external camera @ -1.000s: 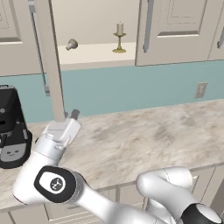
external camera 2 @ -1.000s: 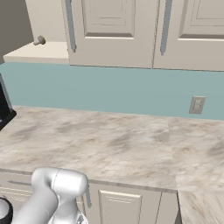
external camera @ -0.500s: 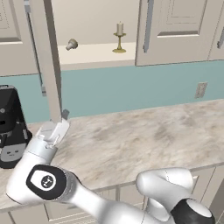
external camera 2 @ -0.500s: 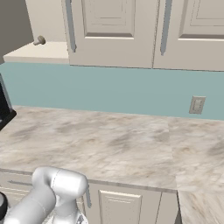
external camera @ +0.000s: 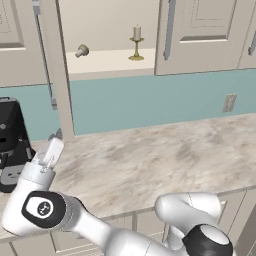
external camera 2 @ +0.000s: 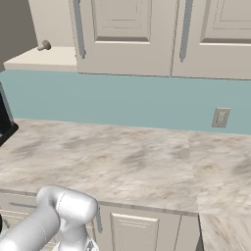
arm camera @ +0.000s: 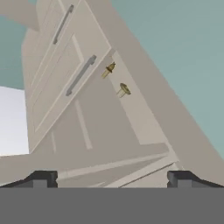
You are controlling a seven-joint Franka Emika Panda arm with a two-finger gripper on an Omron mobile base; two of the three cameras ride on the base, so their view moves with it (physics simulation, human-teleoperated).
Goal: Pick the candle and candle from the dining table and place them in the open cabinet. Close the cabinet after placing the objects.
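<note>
Up on the pale shelf of the cabinet (external camera: pixel 107 60), in the left base view, are both candles: the slim taper candle (external camera: pixel 136 42) upright on its brass holder toward the right, and the stubby candle (external camera: pixel 81 50) further left, near the open door (external camera: pixel 57 70). That door is swung out, edge-on to the camera, with a grey handle (external camera: pixel 44 55) along it. Below runs a blue-green wall (external camera: pixel 150 100) with an outlet (external camera: pixel 229 102), then the marble-look worktop (external camera: pixel 160 160). A black appliance (external camera: pixel 12 142) sits at the left end of the worktop. The gripper (external camera: pixel 55 145) points up just beside the lower end of the open door; whether it touches the door cannot be told.

From the right base view, the stubby candle (external camera 2: pixel 44 46) shows at the left edge of the shelf, beside two closed doors (external camera 2: pixel 147 37). The outlet (external camera 2: pixel 221 117) and worktop (external camera 2: pixel 122 162) lie below.

Seen from the hand view, the two fingertips (arm camera: pixel 41 178) stand far apart, spread wide with nothing between them. Ahead rise the cabinet doors (arm camera: pixel 65 87), and both candles, the taper (arm camera: pixel 108 70) and the stubby one (arm camera: pixel 124 90), sit small on the shelf.
</note>
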